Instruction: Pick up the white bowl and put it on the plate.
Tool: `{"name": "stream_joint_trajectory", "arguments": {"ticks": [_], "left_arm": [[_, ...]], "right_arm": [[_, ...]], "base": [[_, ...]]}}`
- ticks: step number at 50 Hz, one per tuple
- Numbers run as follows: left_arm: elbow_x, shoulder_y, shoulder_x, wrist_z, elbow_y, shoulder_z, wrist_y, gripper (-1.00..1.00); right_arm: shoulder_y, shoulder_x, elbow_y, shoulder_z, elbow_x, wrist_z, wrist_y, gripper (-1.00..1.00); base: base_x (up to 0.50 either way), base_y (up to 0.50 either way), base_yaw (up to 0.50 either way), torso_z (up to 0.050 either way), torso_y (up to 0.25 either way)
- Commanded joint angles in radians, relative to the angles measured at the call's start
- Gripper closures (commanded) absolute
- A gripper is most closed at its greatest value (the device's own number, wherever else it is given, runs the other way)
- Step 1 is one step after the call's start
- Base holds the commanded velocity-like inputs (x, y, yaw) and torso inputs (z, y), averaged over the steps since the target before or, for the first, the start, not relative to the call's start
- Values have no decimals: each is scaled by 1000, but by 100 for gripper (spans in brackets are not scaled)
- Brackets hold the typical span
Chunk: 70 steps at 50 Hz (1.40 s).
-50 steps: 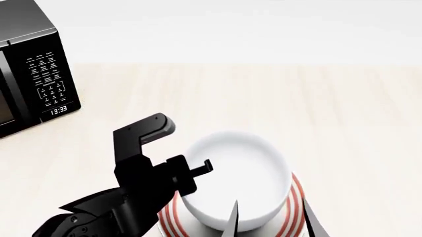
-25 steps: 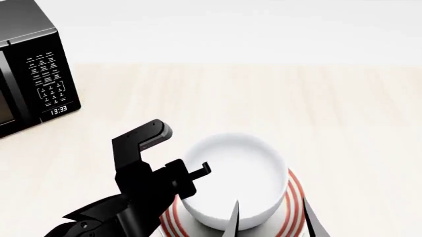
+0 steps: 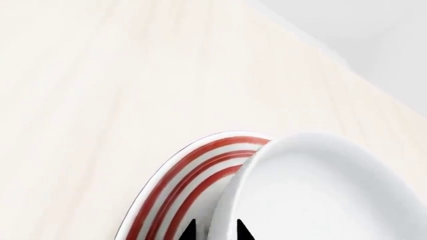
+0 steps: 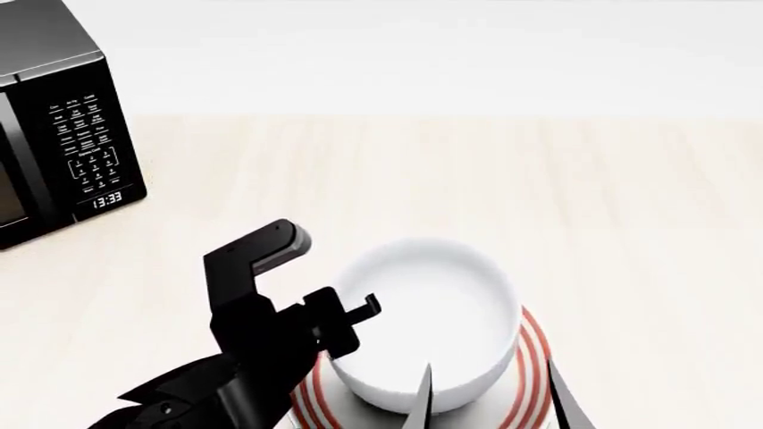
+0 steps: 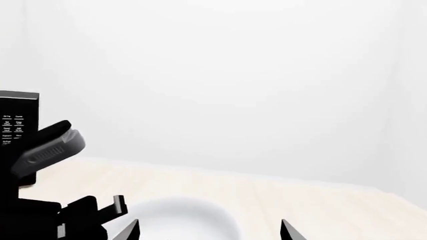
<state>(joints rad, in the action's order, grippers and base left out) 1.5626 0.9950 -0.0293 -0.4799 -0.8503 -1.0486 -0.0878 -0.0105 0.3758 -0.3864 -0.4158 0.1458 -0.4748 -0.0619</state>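
Note:
The white bowl (image 4: 430, 313) (image 3: 320, 195) (image 5: 180, 215) is over the red-ringed plate (image 4: 534, 357) (image 3: 193, 170), covering most of it. Whether its base rests on the plate I cannot tell. My left gripper (image 4: 357, 308) (image 3: 215, 231) is shut on the bowl's left rim, one fingertip inside the wall and one outside. My right gripper (image 4: 489, 398) (image 5: 210, 232) stands open at the near side, with its fingertips wide apart. The bowl's near wall and the plate's right rim show between them. It holds nothing.
A black microwave (image 4: 60, 152) (image 5: 17, 120) stands at the far left of the pale wooden counter (image 4: 596, 206). A white wall runs behind the counter.
The left arm and the bowl have sunk a little and shifted slightly left over the plate. The right gripper has stayed put.

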Motion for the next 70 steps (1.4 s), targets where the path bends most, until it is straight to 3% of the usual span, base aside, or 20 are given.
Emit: {"name": "stream_joint_trajectory", "arguments": {"ticks": [1, 24, 35, 47, 55, 70], "left_arm": [[46, -19, -10, 22, 28, -52, 48, -100], [-245, 51, -214, -192, 469, -168, 165, -100], [-386, 13, -415, -373, 872, -203, 210, -100], [-598, -23, -595, -540, 1127, -254, 210, -100], [-775, -25, -686, -673, 1299, -310, 123, -100], [-930, -33, -761, -832, 1581, -359, -3, -100]], "right_arm": [[3, -15, -9, 22, -6, 28, -3, -100], [-1, -10, -20, 18, -2, 23, -10, -100], [9, 21, -159, 39, -7, -5, -79, -100], [12, 56, -328, 55, -31, -35, -170, -100], [10, 72, -445, 48, -73, -55, -228, -100], [-16, 88, -605, 10, -134, -59, -341, -100]], "base": [[0, 0, 0, 0, 0], [0, 0, 0, 0, 0], [0, 0, 0, 0, 0], [0, 0, 0, 0, 0], [0, 0, 0, 0, 0], [0, 0, 0, 0, 0]]}}
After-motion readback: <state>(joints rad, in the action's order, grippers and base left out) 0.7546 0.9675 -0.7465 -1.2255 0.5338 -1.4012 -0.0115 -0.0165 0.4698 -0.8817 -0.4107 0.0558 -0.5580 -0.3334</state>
